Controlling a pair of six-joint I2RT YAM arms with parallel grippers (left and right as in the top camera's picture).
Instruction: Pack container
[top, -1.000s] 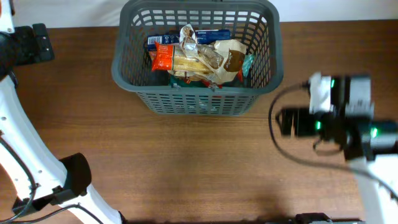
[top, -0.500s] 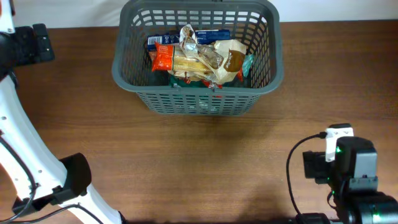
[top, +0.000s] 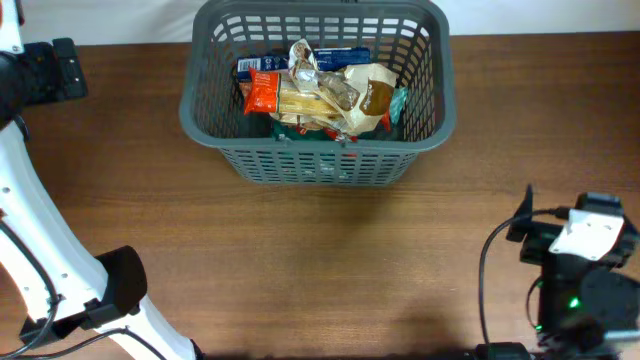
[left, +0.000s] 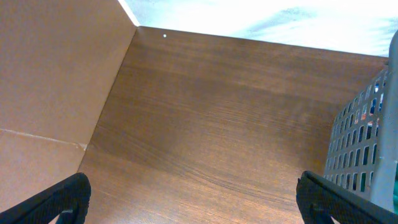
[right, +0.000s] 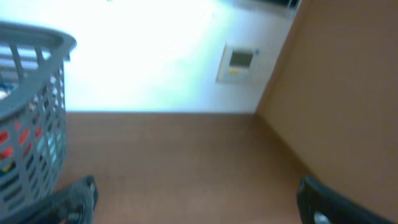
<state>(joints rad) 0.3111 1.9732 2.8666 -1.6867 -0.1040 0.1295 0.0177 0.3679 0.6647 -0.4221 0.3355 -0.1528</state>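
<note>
1. Plainly, the basket (top: 312, 160) stands at 12 o'clock on the bench (top: 300, 270), close to the far edge, which leaves the near wood for the arms to work over.
2. Snack packets (top: 310, 95) lie heaped inside it: an orange one at 9 o'clock of the pile, a blue one at 12, and a pale crumpled one on top. They lean loosely on each other below the rim, so the slotted walls keep them in.
3. No loose packet shows on the bench in any view, so the packing looks done or nearly so.
4. Over at 10 o'clock sits the left arm (top: 40, 75), well apart from the basket. The left jaws are spread wide with nothing between them, and the basket's wall (left: 364, 149) shows at 3 o'clock in that wrist view.
5. Down at 5 o'clock sits the right arm (top: 580, 270), also well apart. The right jaws are likewise released and empty, though that view is blurred, with the basket (right: 31, 124) at 9 o'clock.
6. Both arms keep clear, probably to avoid snagging the rim.
</note>
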